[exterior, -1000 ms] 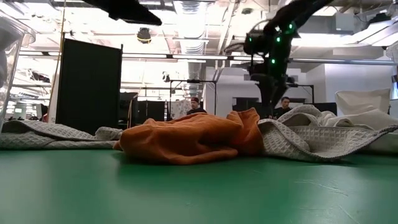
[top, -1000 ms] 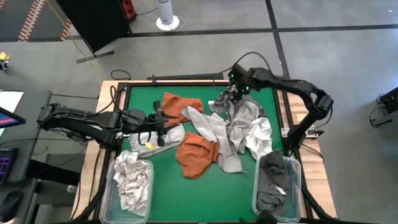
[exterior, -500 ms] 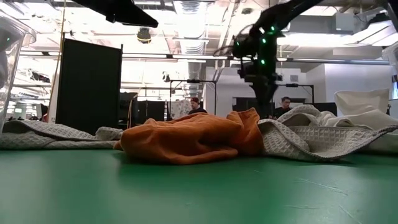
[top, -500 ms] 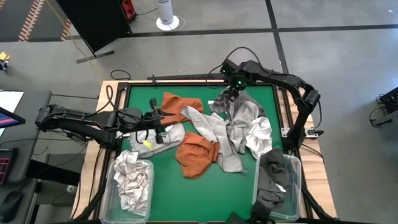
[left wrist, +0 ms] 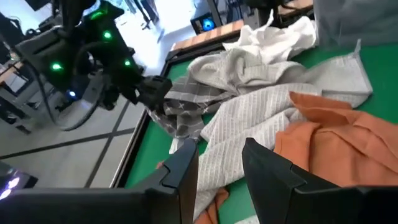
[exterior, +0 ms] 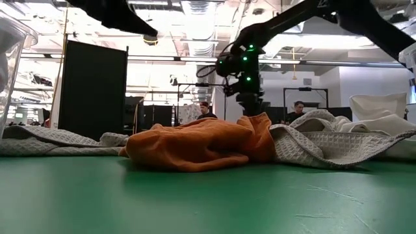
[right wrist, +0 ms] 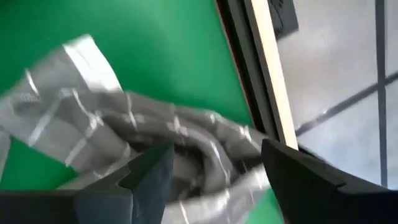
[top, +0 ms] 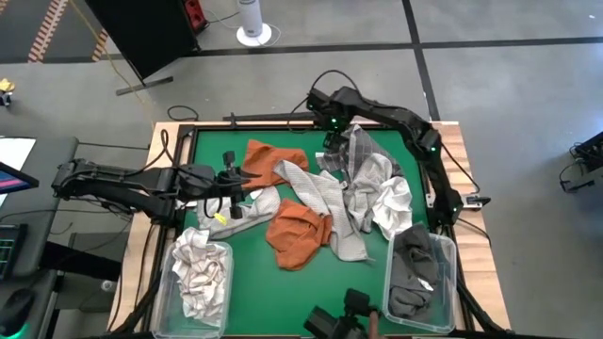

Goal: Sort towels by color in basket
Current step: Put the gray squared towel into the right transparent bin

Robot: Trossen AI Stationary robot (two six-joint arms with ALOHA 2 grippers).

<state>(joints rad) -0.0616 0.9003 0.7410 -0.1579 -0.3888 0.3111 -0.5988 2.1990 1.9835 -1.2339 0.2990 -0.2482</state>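
On the green desk point(top: 212, 160) a heap of towels spreads from the centre toward three o'clock in the high view: a rust orange towel point(top: 268, 158) toward eleven o'clock, a second orange towel point(top: 297, 233) just below the centre, a pale waffle towel point(top: 325, 202) between them, a white towel point(top: 396, 207) at three o'clock, and a grey checked towel point(top: 350, 151) at one o'clock near the far rim. The right pincer point(top: 332, 141) hangs over the checked towel's far end with its jaws spread wide, and the right wrist view shows the striped grey folds point(right wrist: 155, 134) lying between its fingers point(right wrist: 149, 177), not clamped. The left pincer point(top: 243, 184) sits at nine o'clock of the heap, its jaws partly parted with nothing seen between them, just beside a pale towel point(top: 254, 202). A clear bin point(top: 198, 278) at seven o'clock holds crumpled light checked cloth; another bin point(top: 421, 273) at five o'clock holds dark grey towels point(top: 415, 268).
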